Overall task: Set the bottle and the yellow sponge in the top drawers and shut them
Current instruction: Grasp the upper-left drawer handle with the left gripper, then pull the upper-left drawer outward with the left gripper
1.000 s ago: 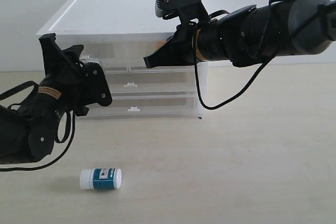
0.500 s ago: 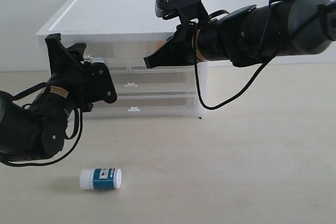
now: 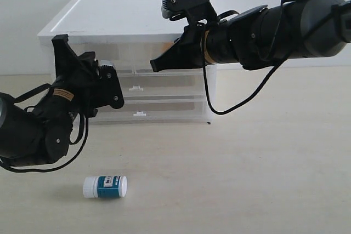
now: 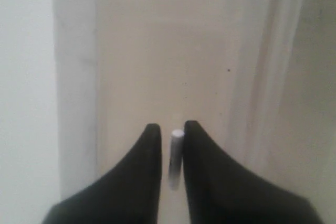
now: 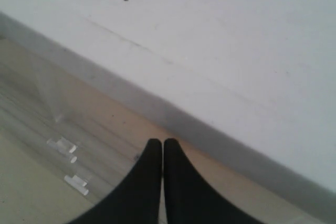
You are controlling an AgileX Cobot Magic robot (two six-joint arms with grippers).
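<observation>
The white bottle (image 3: 105, 186) with a teal label lies on its side on the table, in front of the cabinet (image 3: 120, 17). My left gripper (image 3: 100, 63) is at the front of the top left drawer (image 3: 122, 54). In the left wrist view it (image 4: 172, 127) is shut on that drawer's small white tab handle (image 4: 176, 156). My right gripper (image 3: 154, 67) is shut and empty, with its tips (image 5: 163, 142) against the front of the top right drawer (image 3: 145, 53). A yellow-orange patch (image 3: 166, 41) shows through that drawer's front; it looks like the yellow sponge, mostly hidden by the arm.
Two full-width drawers with white tab handles (image 3: 135, 88) (image 3: 140, 114) sit closed below the top ones. A black cable (image 3: 219, 108) hangs from the right arm in front of the cabinet's right side. Bare tabletop (image 3: 247, 179) stretches to the right of the bottle.
My left gripper moved slightly in toward the top left drawer, and its jaws closed onto the handle. The right arm and the bottle have not moved.
</observation>
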